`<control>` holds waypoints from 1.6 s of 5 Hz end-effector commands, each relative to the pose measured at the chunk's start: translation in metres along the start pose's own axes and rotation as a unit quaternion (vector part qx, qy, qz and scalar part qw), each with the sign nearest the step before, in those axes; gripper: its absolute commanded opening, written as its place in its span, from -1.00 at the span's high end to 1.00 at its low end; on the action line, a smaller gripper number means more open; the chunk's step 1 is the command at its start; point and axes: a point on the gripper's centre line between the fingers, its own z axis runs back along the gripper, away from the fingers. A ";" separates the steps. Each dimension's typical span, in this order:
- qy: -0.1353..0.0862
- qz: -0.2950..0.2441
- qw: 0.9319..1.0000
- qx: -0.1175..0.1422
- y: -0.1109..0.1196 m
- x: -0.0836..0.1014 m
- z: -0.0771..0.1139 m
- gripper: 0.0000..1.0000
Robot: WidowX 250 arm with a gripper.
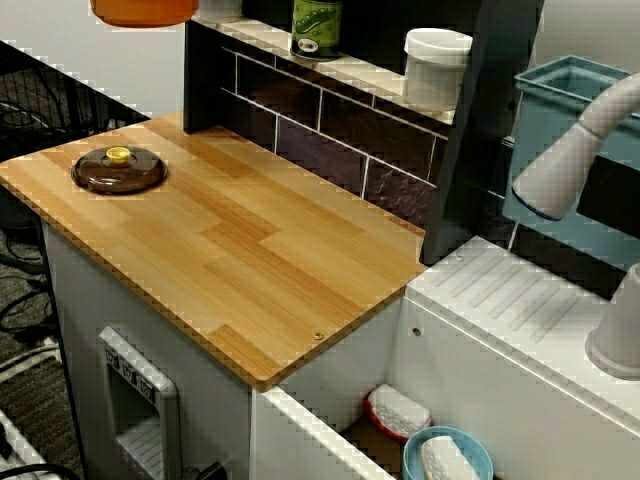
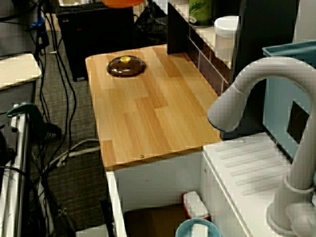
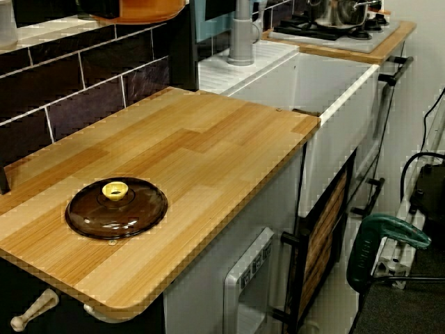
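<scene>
I see the wooden surface [image 1: 250, 250] bare except for a brown lid [image 1: 118, 169] near its end farthest from the sink [image 3: 334, 104]. The gripper is only partly in frame, so I cannot tell its opening.

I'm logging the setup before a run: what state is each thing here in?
Brown lid: flat on the wooden counter, knob up, on no pot.
Green can: upright on the shelf.
White jar: upright on the shelf.
Faucet: no water running.
Blue bowl: in the sink, something white inside.
Metal pot: on the stove.
Gripper: only partly in view.
</scene>
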 end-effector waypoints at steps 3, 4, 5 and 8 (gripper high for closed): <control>0.010 -0.016 0.999 -0.030 -0.038 0.005 0.017 1.00; 0.011 -0.003 0.999 -0.030 -0.051 0.000 0.010 1.00; -0.012 -0.003 1.000 -0.005 -0.068 -0.005 0.007 1.00; -0.052 -0.010 0.998 0.027 -0.129 -0.031 -0.003 1.00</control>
